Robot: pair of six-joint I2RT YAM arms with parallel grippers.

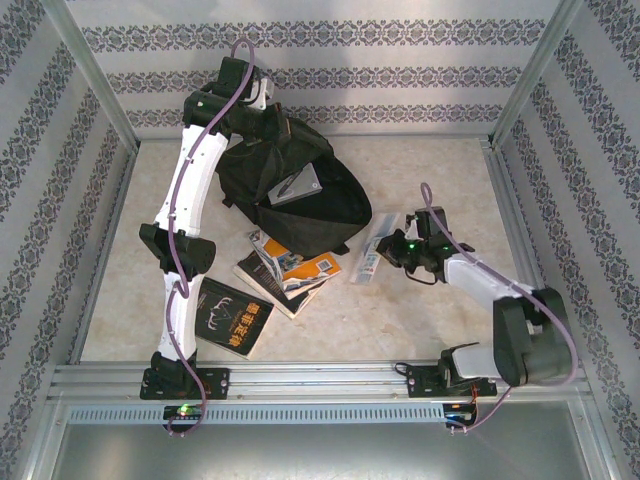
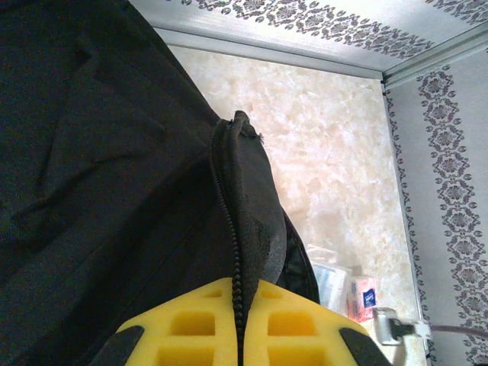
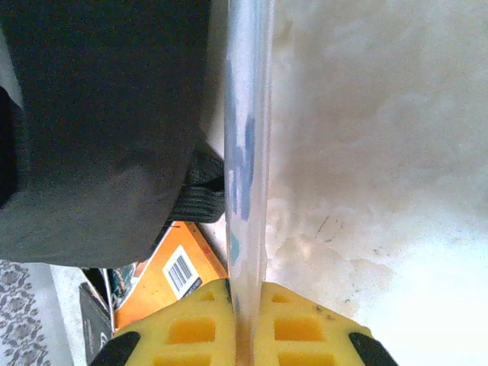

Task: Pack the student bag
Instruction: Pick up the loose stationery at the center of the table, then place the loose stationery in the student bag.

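On table (image 1: 440,180), far middle: student bag (image 1: 335,210) being held up, mouth open, books (image 1: 295,272) lying just in front. Its zippered rim (image 2: 232,229) being pinched by fully closed left gripper (image 2: 242,296). Clear plastic packet (image 3: 245,114) being clamped edge-on by closed right gripper (image 3: 242,305), just right of bag.

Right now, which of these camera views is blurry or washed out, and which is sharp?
Top external: evenly lit and sharp, though the student bag is a dark mass with little detail. Left wrist: bag fabric dim, its zipper in focus. Right wrist: the clear plastic packet in the right gripper is blurred out of focus, and the table glares white.
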